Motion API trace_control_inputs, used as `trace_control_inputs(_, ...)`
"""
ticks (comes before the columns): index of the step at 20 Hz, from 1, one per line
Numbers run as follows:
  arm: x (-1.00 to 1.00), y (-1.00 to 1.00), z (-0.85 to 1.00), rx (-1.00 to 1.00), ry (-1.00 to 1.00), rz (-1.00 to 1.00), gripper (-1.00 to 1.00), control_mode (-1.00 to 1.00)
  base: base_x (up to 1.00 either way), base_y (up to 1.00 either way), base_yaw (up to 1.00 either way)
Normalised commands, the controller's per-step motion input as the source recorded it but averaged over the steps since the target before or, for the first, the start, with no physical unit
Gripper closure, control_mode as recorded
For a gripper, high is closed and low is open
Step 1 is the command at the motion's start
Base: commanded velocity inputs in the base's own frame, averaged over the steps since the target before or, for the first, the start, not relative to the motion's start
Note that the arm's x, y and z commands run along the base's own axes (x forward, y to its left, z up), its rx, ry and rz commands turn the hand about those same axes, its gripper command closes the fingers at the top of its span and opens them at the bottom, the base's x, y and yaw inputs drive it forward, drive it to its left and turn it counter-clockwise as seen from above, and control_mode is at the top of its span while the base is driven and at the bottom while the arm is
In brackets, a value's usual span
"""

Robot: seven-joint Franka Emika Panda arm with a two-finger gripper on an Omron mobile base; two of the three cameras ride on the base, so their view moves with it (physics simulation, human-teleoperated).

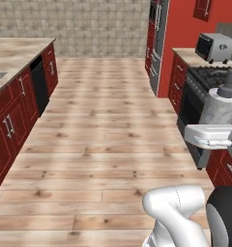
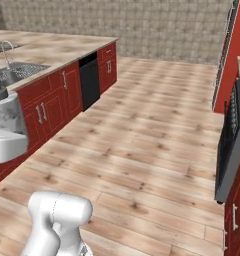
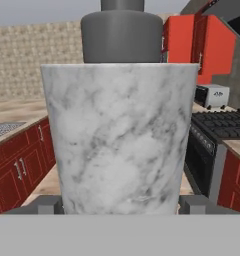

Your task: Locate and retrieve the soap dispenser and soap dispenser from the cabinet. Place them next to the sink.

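The white-grey marbled soap dispenser [image 3: 122, 140] with its dark grey pump [image 3: 122, 30] stands upright in my gripper [image 3: 121, 206], which is shut on its lower body. My fingertips [image 3: 46, 205] press against its sides. The same dispenser [image 1: 219, 108] is held high over the open floor between the two counters in my gripper [image 1: 217, 126]. From the other side the dispenser [image 2: 4, 116] and gripper [image 2: 6, 132] overlap the left counter front. The sink [image 2: 17, 72] with its curved tap [image 2: 4, 50] lies in the left counter. A red wall cabinet [image 3: 212, 50] hangs at the right.
A black stove [image 1: 210, 77] and a silver toaster oven [image 1: 214, 47] sit on the right counter run. A black dishwasher [image 2: 89, 80] is set in the red base units on the left. Wide wooden floor [image 1: 103, 135] lies between the two runs. A steel fridge [image 1: 157, 38] stands at the far right.
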Motion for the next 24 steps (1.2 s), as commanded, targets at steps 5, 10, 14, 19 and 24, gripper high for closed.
trace_control_inputs(5,0.0,0.0,0.0,0.0,0.0,0.0,1.0,1.0,0.43,0.39,-0.02)
trace_control_inputs(10,0.0,0.0,0.0,0.0,0.0,0.0,1.0,1.0,0.54,0.13,-0.01)
trace_control_inputs(14,0.0,0.0,0.0,0.0,0.0,0.0,1.0,1.0,0.59,0.14,-0.01)
trace_control_inputs(19,0.0,0.0,0.0,0.0,0.0,0.0,1.0,1.0,0.56,0.22,-0.03)
trace_control_inputs(24,0.0,0.0,0.0,0.0,0.0,0.0,1.0,1.0,0.55,0.36,-0.06)
